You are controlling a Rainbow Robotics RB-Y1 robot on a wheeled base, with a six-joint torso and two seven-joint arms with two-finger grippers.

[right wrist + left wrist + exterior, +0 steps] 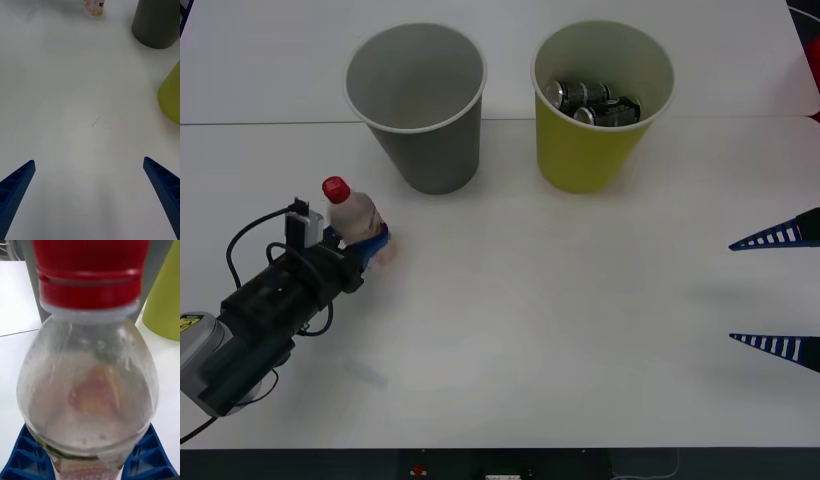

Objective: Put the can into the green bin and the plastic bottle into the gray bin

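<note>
You are looking at a clear, glossy plastic bottle (pixel 88 390) with a ribbed red plastic cap (pixel 90 273), shiny metal cans (pixel 590 102), matt gray bin (pixel 420 100) and green bin (pixel 595 150), and a smooth white counter (pixel 560 320).

Overhead front view; two low wrist close-ups

Your white table (pixel 560 330) carries the gray bin (pixel 420 110) far left and the green bin (pixel 595 150) to its right.
</note>
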